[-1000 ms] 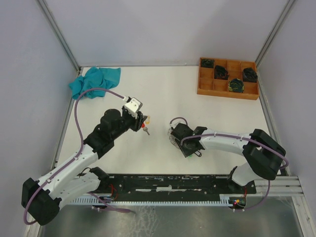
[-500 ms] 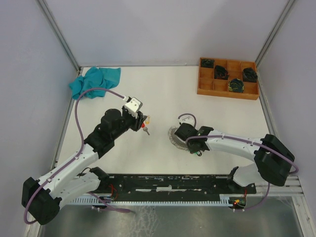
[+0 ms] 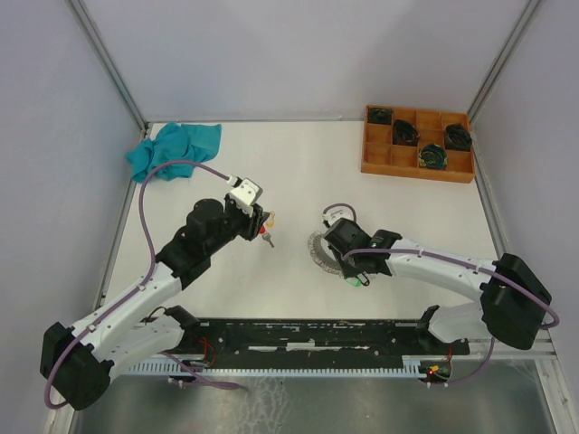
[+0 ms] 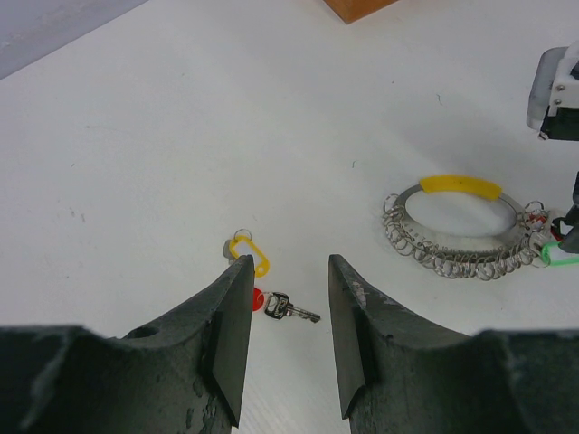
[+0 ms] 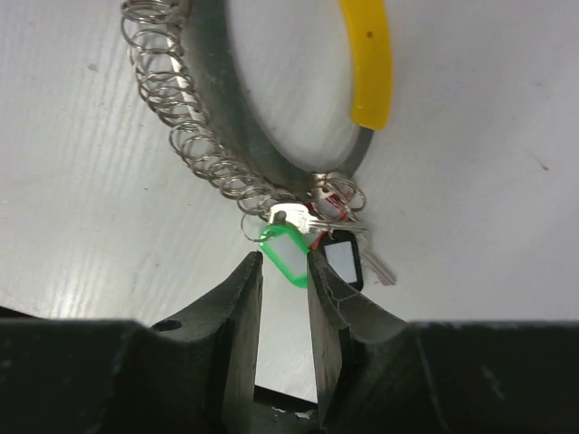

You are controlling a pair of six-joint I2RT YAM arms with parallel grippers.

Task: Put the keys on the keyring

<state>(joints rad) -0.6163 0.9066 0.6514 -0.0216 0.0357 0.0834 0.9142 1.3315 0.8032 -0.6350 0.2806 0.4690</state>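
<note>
R gripper (image 5: 284, 264) sits at the rim of the silvery-grey ribbed metal keyring (image 5: 267, 163) w/ its long yellow plastic tag (image 5: 369, 63). Its jaws are a slit apart w/ the tiny metal key w/ green plastic tag (image 5: 282, 250) at the tips; can't tell if it's pinched or on the ring, as the blades are tangled beside a small dark tag (image 5: 344, 260). L gripper (image 4: 289, 280), well left of the keyring, is half open and empty, w/ the red-tagged key (image 4: 279, 307) and pale-yellow-tagged key (image 4: 250, 254) just off its tips, the latter's metal hard to make out.

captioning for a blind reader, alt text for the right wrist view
A small green plastic key tag sits at the tips of the right gripper, over a white table. Beyond lies a silvery-grey ring strung with wire loops, bearing a long yellow tag and a dark tag.
</note>
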